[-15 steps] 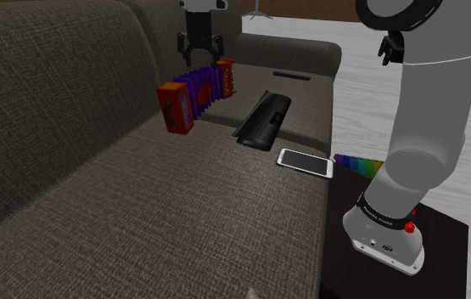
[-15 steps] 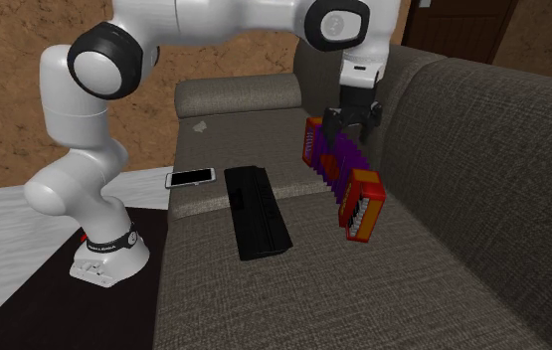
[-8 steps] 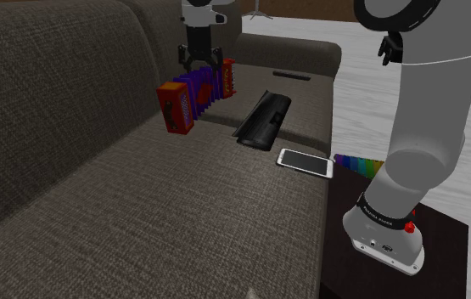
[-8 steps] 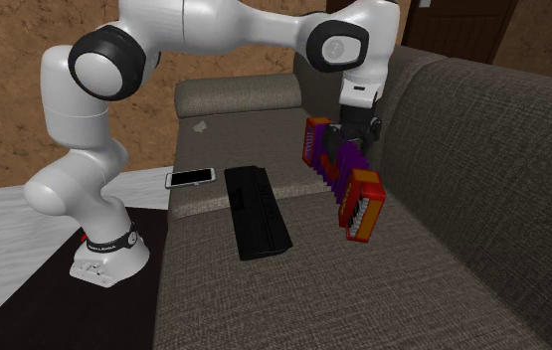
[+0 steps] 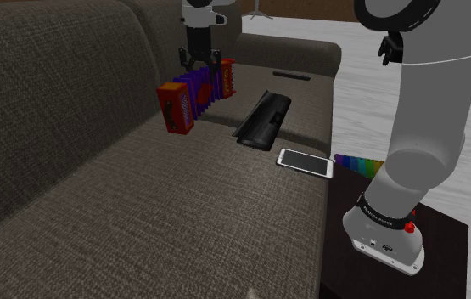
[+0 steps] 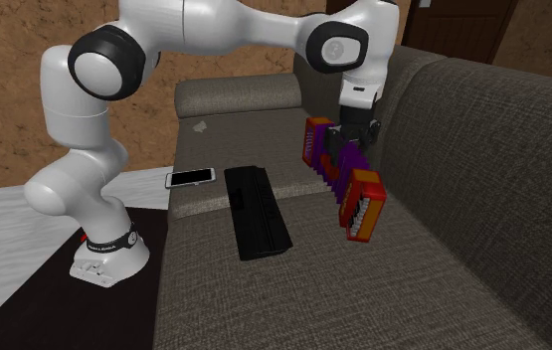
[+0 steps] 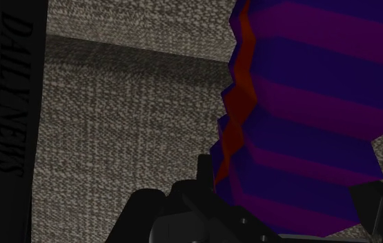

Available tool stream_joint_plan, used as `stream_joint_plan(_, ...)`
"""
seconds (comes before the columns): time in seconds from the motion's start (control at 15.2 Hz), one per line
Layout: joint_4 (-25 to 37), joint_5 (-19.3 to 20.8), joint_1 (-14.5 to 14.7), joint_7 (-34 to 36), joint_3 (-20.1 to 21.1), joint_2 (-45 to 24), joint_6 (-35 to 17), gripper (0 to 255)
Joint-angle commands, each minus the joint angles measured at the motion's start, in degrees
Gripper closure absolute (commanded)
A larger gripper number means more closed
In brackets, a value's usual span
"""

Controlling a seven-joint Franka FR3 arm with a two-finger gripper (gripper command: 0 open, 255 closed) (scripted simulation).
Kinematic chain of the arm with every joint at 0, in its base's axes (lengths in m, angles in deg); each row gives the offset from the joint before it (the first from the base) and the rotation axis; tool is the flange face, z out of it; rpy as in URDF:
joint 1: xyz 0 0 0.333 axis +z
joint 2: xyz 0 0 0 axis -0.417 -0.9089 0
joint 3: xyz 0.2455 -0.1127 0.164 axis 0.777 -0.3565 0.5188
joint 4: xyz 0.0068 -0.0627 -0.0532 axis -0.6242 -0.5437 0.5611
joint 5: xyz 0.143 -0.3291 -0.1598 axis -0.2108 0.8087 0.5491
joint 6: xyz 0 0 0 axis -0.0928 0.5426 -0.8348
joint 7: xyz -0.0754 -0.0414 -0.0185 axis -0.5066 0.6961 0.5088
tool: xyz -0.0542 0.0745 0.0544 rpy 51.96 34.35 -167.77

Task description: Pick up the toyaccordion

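The toy accordion [image 5: 176,106], red at both ends with purple and blue bellows, lies on the sofa seat [image 5: 182,212] close to the backrest. My black gripper [image 5: 202,66] has come down on it from above, near its far end. In the second exterior view the gripper [image 6: 347,145] sits over the bellows between the two red ends of the accordion [image 6: 361,205]. The wrist view has the bellows [image 7: 307,103] clasped between the two fingers of the gripper [image 7: 293,200], which is shut on them.
A black folded newspaper [image 5: 263,119] lies on the seat beside the accordion, and a white phone [image 5: 305,161] rests near the seat's edge. A rainbow-striped object [image 5: 359,163] is by my stand. The sofa's backrest [image 5: 47,93] and armrest [image 5: 293,51] bound the seat.
The gripper has lowered onto the accordion's bellows and its fingers have closed in on them. The accordion has barely moved.
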Motion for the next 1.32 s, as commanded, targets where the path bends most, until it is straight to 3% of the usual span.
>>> stream_joint_plan(0.0, 0.0, 0.0, 0.0, 0.0, 0.0, -0.1, 0.0, 255)
stream_joint_plan(1.25, 16.2, 0.8, 1.4, 0.3, 0.1, -3.1, 13.3, 255)
